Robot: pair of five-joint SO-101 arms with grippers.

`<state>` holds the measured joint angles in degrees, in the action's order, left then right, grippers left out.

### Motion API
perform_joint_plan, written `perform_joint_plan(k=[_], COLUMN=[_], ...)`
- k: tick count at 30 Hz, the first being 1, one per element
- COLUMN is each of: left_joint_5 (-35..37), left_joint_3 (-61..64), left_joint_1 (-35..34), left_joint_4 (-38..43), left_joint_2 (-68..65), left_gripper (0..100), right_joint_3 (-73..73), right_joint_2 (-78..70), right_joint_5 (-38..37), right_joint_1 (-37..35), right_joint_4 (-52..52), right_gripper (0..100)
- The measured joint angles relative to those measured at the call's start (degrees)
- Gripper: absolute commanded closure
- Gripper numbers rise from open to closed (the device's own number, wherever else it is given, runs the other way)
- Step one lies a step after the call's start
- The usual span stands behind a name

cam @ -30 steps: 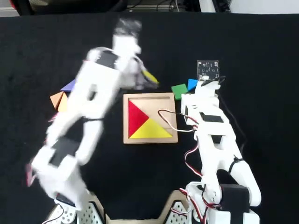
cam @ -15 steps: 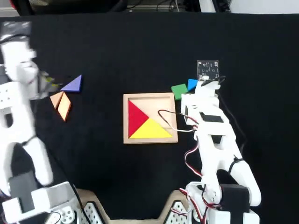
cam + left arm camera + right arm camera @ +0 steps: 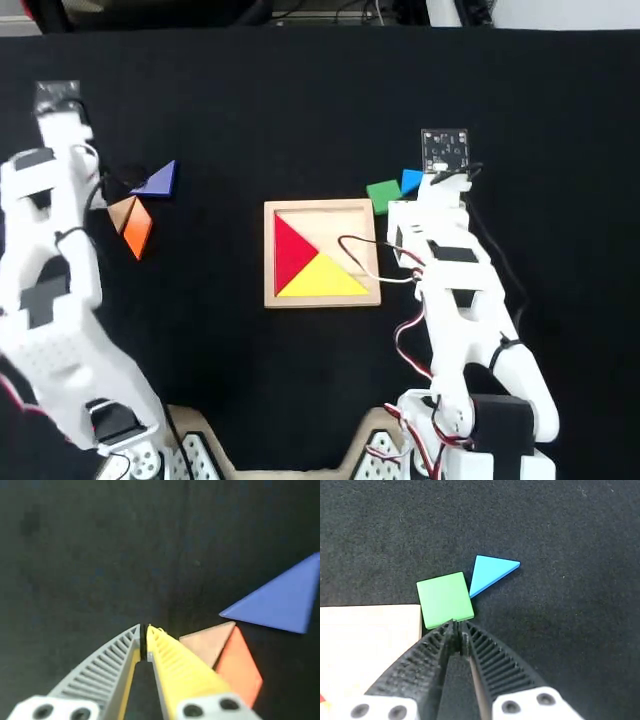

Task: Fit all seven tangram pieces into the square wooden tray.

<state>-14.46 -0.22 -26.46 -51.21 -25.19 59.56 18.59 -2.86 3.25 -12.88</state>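
The left gripper (image 3: 146, 629) was found closed, empty, just beside the pale triangle (image 3: 206, 646). The right gripper (image 3: 458, 626) (likewise closed, empty) was noted by the green square (image 3: 444, 599).

left arm (image 3: 70, 350) and right arm (image 3: 460, 300) were white shells, black motor blocks, red and white cables (image 3: 362, 255), left gripper (image 3: 145, 628) ribbed grey and yellow, right gripper (image 3: 457, 625) ribbed black
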Motion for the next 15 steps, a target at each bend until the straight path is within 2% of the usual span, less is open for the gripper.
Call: perform_joint_plan(k=[5,13,15], left_joint_5=[0.5,0.2,-1.9], left_joint_3=[-3.3,-3.4,-3.6], left_joint_1=[0.9,3.3,3.6], left_joint_4=[0.4,0.6,-0.1], left_joint_2=[-6.6,-7.4,-7.4], left_gripper=[97,97,97], right_joint_3=[0.0,0.0,0.0], right_joint_2=[0.0,0.0,0.0], right_joint_5=[0.0,0.0,0.0], right_joint_1=[0.0,0.0,0.0], right_joint_4=[0.0,0.0,0.0], right_gripper=[98.4,98.4,98.4])
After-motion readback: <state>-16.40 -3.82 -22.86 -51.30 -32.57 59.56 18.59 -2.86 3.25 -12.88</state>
